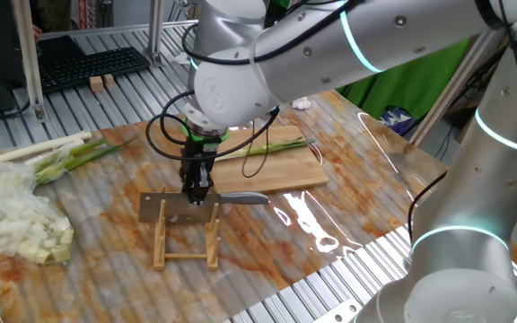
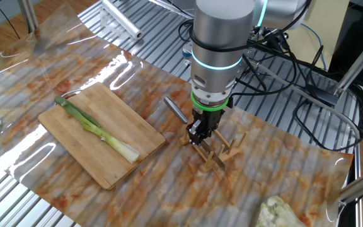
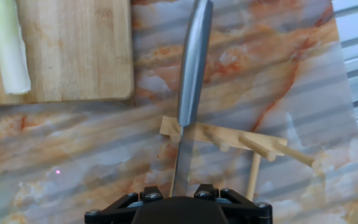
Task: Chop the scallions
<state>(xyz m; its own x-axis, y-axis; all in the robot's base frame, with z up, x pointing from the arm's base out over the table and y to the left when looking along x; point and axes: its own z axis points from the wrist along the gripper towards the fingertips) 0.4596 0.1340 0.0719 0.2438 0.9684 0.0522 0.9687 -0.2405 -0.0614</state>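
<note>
**Q:** Panel one, a fixed view: what is shown?
**A:** Gripper [image 1: 197, 192] pointing straight down over a knife [image 1: 206, 205] that sits on edge in a wooden rack [image 1: 187, 244] on the marbled worktop [image 1: 106, 215]. Scallion [image 1: 274, 145] lies along the cutting board [image 1: 281, 164] behind the rack. A thicker bundle of stalks [image 1: 56, 154] and a pale heap in clear plastic [image 1: 18, 222] lie at the left.

**Q:** Panel two, the other fixed view?
**A:** The same gripper [image 2: 201, 134], directly above the rack [image 2: 218, 153], with the knife's handle [image 2: 176, 110] projecting towards the board [image 2: 101, 132]. The scallion [image 2: 97, 129] rests diagonally on the board, white end nearest the camera, well apart from the gripper.

**Q:** Panel three, the hand view?
**A:** Knife [image 3: 188, 93] runs up the centre, blade slotted in the rack [image 3: 241, 144], handle pointing away. The scallion's white end [image 3: 10, 50] lies on the board [image 3: 79, 56] at upper left.

**Q:** State of the gripper?
**A:** Released; the fingers stand wide at the knife and grasp nothing.
</note>
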